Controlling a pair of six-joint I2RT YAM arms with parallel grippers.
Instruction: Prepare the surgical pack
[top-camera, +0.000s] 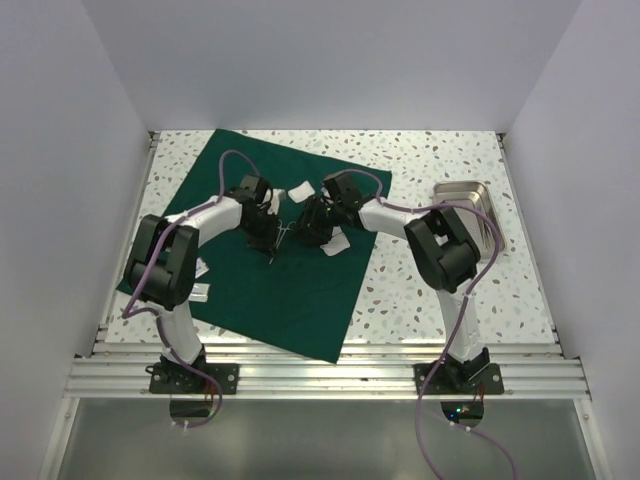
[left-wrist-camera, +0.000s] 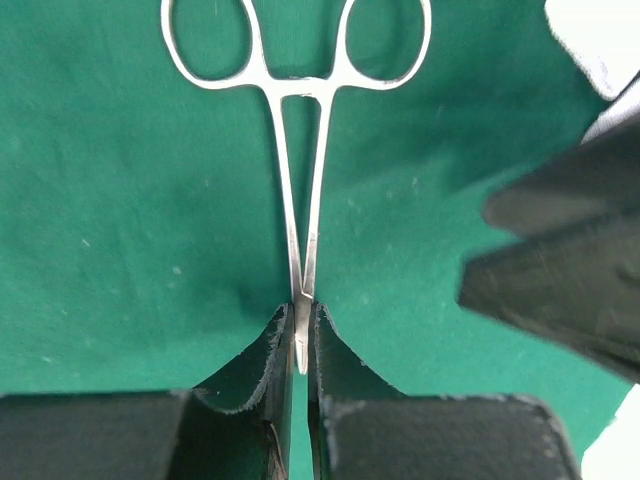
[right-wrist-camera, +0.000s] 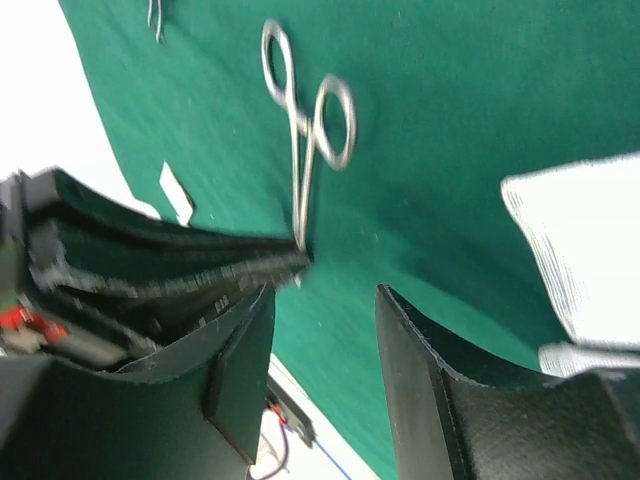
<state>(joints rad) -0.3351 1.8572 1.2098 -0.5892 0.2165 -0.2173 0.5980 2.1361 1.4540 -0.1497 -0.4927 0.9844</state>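
Overhead, we are looking at the green cloth (top-camera: 290, 290) lying spread on the speckled table (top-camera: 430, 300), with the steel tray (top-camera: 468, 200) sitting off the cloth to the right, well apart from the work. Both arms are reaching over the middle of the cloth, the left gripper (top-camera: 271, 246) pointing down just left of centre and the right gripper (top-camera: 318, 228) hanging close beside it. A gauze pad (top-camera: 297, 192) is lying just beyond them, on the far side. Through the left wrist camera, we are seeing the left fingers pinching the tip of the forceps (left-wrist-camera: 300, 150), nearly closed on the thin metal. The ring handles are pointing away and lying flat on the cloth. Gripping the very tip is probably leaving the handles free for the other arm, or letting the tool be dragged or lifted toward the tray. Through the right wrist camera, we are seeing the right gripper's jaws standing moderately apart with nothing between them, hovering above the cloth just beside the left fingers (right-wrist-camera: 170, 260). That is likely so it can move in and take the forceps without crowding the grasp. A second instrument (right-wrist-camera: 157, 15) is showing at the top edge.
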